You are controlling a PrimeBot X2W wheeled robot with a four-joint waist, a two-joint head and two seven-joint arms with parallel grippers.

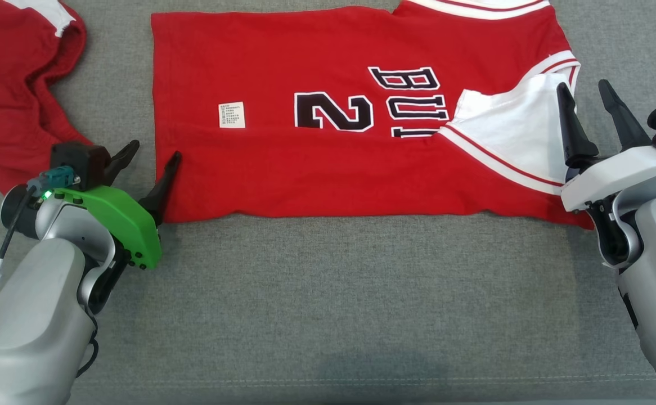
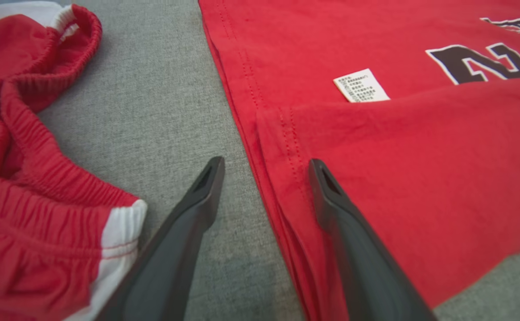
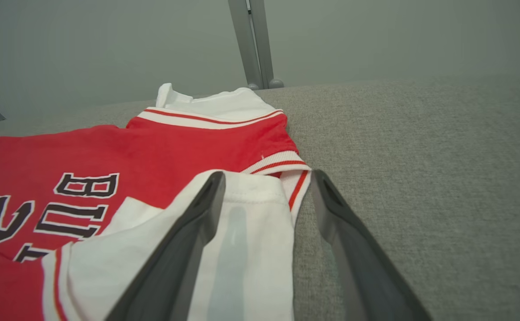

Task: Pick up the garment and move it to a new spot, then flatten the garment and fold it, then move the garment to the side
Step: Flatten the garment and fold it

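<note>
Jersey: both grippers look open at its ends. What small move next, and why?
Probably lift both clear before the next fold: the left gripper and right gripper stand open astride the ends of the jersey, gripping nothing; its near flap lies folded.

Soft, even light from above leaves all three views bright, a faint broad shadow darkens the grey cloth surface (image 1: pixel 356 365) by the head view's bottom edge, and both wide-angle wrist views are sharp mid-frame while blurring and stretching toward their lower edges and corners
</note>
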